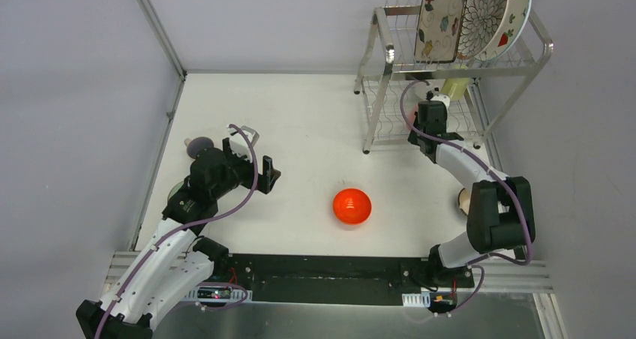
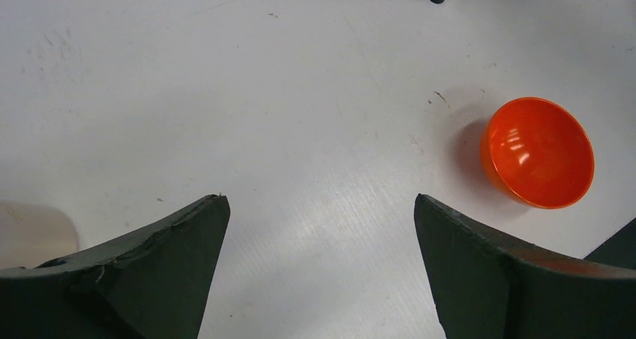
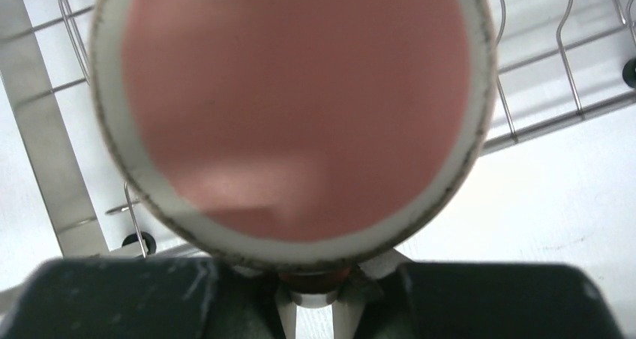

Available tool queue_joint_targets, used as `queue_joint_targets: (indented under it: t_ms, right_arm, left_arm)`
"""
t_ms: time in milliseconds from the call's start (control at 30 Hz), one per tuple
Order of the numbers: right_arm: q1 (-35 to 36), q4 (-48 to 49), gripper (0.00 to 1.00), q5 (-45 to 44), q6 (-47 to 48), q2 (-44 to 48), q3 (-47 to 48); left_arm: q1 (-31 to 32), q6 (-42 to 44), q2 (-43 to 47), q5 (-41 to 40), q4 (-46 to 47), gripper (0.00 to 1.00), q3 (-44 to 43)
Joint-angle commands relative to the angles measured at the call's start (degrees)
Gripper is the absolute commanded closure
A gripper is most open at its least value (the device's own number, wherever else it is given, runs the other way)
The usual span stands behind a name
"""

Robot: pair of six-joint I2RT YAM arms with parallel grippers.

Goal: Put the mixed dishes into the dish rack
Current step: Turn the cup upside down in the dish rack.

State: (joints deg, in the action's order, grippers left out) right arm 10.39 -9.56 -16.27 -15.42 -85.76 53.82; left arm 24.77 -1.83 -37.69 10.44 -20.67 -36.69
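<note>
White arms (image 1: 154, 262) with black joints, looped purple cable (image 1: 253, 153)

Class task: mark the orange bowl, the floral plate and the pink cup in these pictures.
orange bowl (image 1: 352, 206), top view, its inner hollow.
floral plate (image 1: 441, 20), top view, middle of its patterned face.
pink cup (image 3: 292, 106), right wrist view, its pink inside.

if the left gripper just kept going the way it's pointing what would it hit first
Probably the bare table: the left gripper, open, frames only white surface ahead. The red-orange bowl sits right of that line and would likely be missed.
</note>
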Motion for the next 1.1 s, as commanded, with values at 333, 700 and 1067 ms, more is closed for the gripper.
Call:
queue_joint_targets:
  t_ms: [333,700,1067]
  right_arm:
    - [-2.1,4.9,1.0,-0.3,3.5,-6.9,11.0]
    - [-4.3,5.2,1.0,2.6,5.2,-11.1,13.2]
    - [-6.8,9.3,1.0,7.3,4.5,-14.3,13.0]
  left_arm:
    - [0.3,1.3,1.8,-0.9,0.7,0.01,-0.6]
    - [0.3,1.3,2.4,-1.0,0.7,0.01,-0.4]
    - [0.3,1.3,2.0,-1.1,0.7,0.01,-0.4]
